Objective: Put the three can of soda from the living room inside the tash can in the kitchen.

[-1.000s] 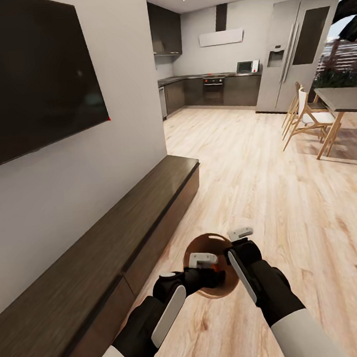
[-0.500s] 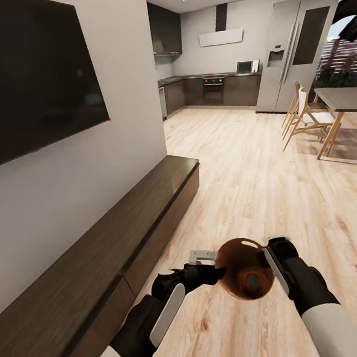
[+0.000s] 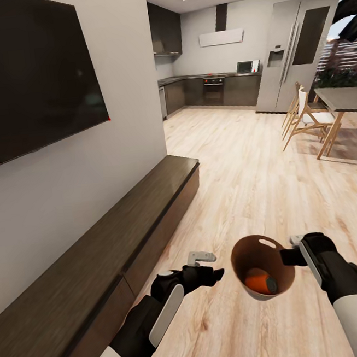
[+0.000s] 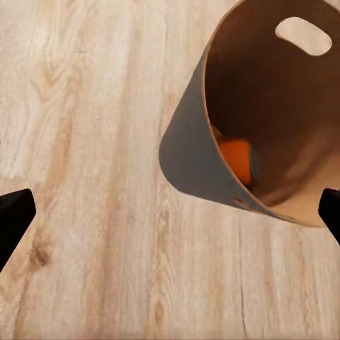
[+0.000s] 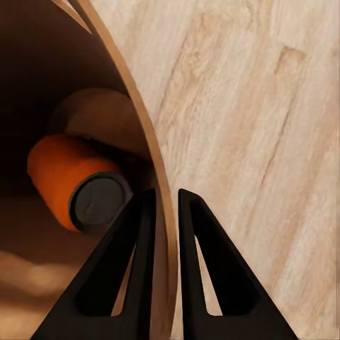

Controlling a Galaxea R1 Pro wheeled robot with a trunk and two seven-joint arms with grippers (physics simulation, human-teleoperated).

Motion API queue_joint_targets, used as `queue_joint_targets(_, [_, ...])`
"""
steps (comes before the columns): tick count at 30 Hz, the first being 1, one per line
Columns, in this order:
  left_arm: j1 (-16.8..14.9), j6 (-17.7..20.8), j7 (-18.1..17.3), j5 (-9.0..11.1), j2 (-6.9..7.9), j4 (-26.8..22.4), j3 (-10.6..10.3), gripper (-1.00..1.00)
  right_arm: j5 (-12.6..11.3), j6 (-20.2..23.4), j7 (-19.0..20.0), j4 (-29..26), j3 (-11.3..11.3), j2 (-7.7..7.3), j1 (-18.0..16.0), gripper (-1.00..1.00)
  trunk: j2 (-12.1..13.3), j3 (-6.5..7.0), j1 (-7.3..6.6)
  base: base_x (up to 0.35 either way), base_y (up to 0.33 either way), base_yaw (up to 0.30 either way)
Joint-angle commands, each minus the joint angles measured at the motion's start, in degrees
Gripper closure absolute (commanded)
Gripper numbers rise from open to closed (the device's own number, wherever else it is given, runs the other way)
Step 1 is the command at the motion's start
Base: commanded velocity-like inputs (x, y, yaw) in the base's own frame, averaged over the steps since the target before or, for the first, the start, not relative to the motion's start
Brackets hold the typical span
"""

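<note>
Over the pale wood floor, well short of the kitchen, the right end effector is pinching the tash can by its rim, one can of soda lying inside; the left end effector is hanging spread and empty beside it.

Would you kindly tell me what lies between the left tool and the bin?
Nothing: in the head view, bare wood floor shows between the left tool and the bin.

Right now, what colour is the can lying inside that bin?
Bright orange, with a dark grey end; the soda can in the bin shows best in the right wrist view.
</note>
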Motion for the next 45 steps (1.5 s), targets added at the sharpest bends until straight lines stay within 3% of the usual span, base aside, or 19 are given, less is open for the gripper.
queue_joint_targets(1, [0.0,0.0,0.2,0.0,0.0,0.1,0.1,-1.0,-1.2,0.0,1.5,0.2,-0.2,-0.5,-0.1,1.0,0.0,0.01,0.0,0.0,0.0,0.0])
queue_joint_targets(4, [-0.1,1.2,5.0,0.0,-0.02,0.5,0.2,-1.0,-1.1,0.0,2.9,0.5,-0.4,-1.25,-0.1,1.0,0.0,0.01,0.0,0.0,0.0,0.0])
queue_joint_targets(5, [-0.2,2.3,8.0,0.1,-0.06,0.8,0.2,-1.0,-1.1,0.0,3.1,0.6,-0.4,-1.38,-0.1,1.0,0.0,0.01,0.0,0.0,0.0,0.0])
queue_joint_targets(8, [-1.0,3.8,12.0,0.4,-0.09,1.9,0.3,-1.0,-1.1,0.0,3.4,0.7,-0.4,-1.52,-0.1,1.0,0.0,0.01,0.0,0.0,0.0,0.0])
queue_joint_targets(17, [-6.7,5.0,16.9,0.8,-0.17,12.2,0.8,-1.0,-0.7,0.0,3.5,0.6,-0.4,-1.61,0.0,1.0,0.0,0.01,0.0,0.0,0.0,0.0])
queue_joint_targets(20, [-7.5,5.1,20.7,0.8,-0.17,14.3,1.0,-1.0,-0.6,0.0,3.5,0.6,-0.4,-1.62,0.0,1.0,0.0,0.01,0.0,0.0,0.0,-0.035])
queue_joint_targets(25, [-7.7,5.5,22.5,0.8,-0.17,14.9,1.1,-1.0,-0.6,0.0,3.6,0.6,-0.4,-1.69,0.0,1.0,0.0,0.01,0.0,0.0,0.0,-0.173])
queue_joint_targets(40, [-7.8,5.8,22.8,0.8,-0.34,14.9,1.1,-1.0,-1.1,0.0,3.7,0.5,-0.3,-1.65,0.0,1.0,0.0,0.01,0.0,0.0,0.0,-0.27])
queue_joint_targets(45, [-7.8,5.8,22.6,0.8,-0.38,14.9,1.1,-1.0,-1.0,0.0,6.0,0.5,-0.3,-1.68,0.0,1.0,0.0,0.01,0.0,0.046,0.015,-0.279])
